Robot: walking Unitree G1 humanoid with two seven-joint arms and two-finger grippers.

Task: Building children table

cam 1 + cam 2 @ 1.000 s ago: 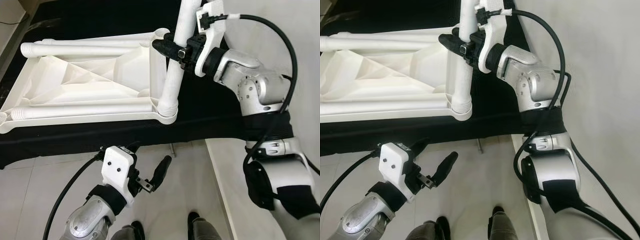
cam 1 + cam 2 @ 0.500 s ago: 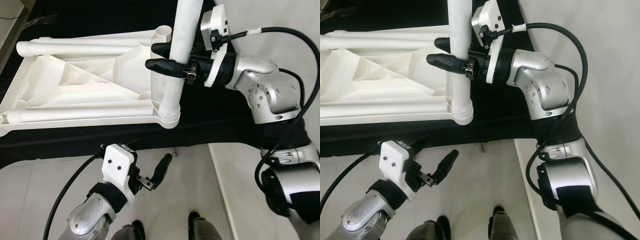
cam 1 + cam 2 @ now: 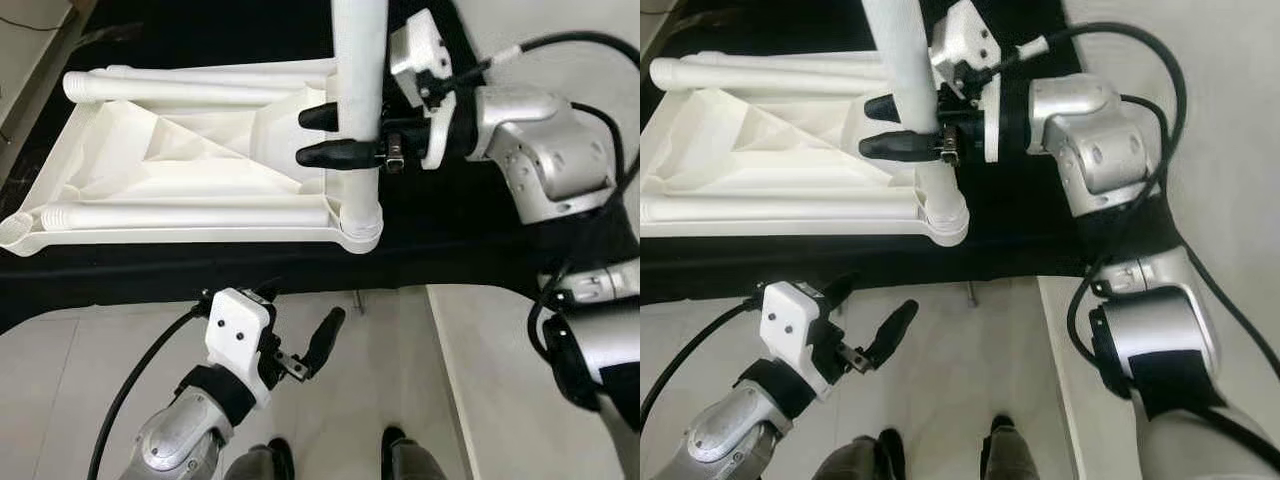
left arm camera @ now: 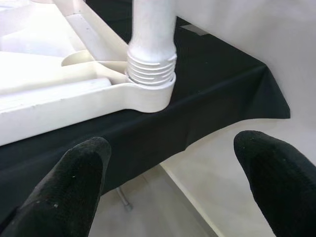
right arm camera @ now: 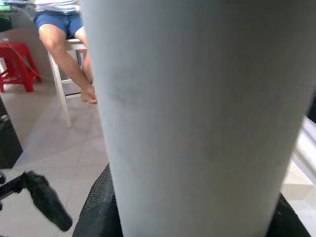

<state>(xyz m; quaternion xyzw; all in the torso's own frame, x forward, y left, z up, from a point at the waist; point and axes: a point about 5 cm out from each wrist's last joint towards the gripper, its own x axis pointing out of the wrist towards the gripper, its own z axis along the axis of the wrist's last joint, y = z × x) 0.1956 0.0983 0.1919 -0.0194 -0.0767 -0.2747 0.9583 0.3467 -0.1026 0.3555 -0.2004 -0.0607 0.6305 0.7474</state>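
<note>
The white children's table top [image 3: 150, 170] lies upside down on a black-covered surface [image 3: 200, 270]. One white table leg [image 3: 358, 60] stands upright in the near right corner socket [image 3: 360, 222], its threaded end seated in the ring [image 4: 150, 69]. My right gripper [image 3: 310, 137] is shut on this leg well above the socket, one black finger on each side. The leg's surface [image 5: 197, 123] is very close in the right wrist view. Three more legs [image 3: 190, 90] [image 3: 190, 213] lie flat along the underside. My left gripper [image 3: 300, 305] hangs open over the floor, in front of the table edge.
The black cloth's edge [image 4: 222, 98] drops to a pale tiled floor [image 3: 100, 350]. A white panel [image 3: 500, 380] is at the right. My feet [image 3: 400, 455] show at the bottom. A person [image 5: 64, 34] sits on a white stool beside a red stool [image 5: 17, 64].
The leg has gone from tilted to nearly upright in the corner socket, and my right wrist has turned around it. The camera shifted slightly. My left gripper has not moved.
</note>
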